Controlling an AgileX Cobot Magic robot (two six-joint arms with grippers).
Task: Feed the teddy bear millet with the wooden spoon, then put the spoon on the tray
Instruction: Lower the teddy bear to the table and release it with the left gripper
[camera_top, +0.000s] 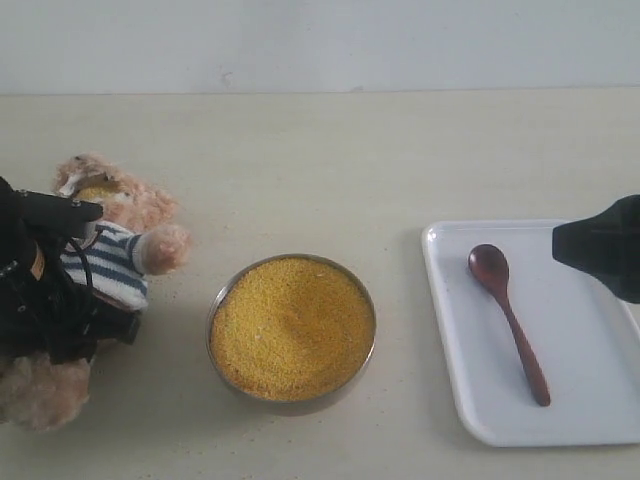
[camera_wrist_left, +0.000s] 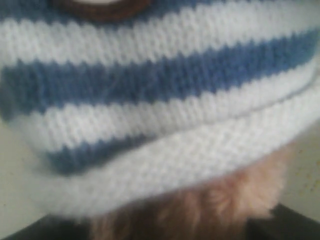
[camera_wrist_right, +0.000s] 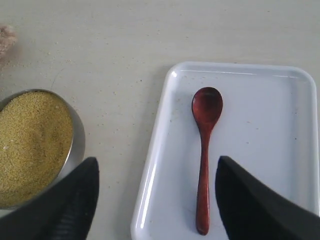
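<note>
Right wrist view: on the tabletop (camera_wrist_right: 125, 40), the tray (camera_wrist_right: 295, 130) carries the spoon (camera_wrist_right: 204, 150), flat in the tray's half nearer the millet (camera_wrist_right: 30, 145). Its handle runs lengthwise toward the right jaws, bowl end pointing away. These gape apart, nearest it. The left jaws sit at the bear (camera_top: 125, 205), and I cannot tell their state.

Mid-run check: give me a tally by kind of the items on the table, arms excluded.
Fluffy light-brown plush teddy bear in a blue-and-white striped shirt: 1
Round shallow metal bowl filled with golden-yellow millet: 1
Small dark reddish-brown wooden spoon: 1
White rectangular tray with rounded corners: 1
Total: 4
</note>
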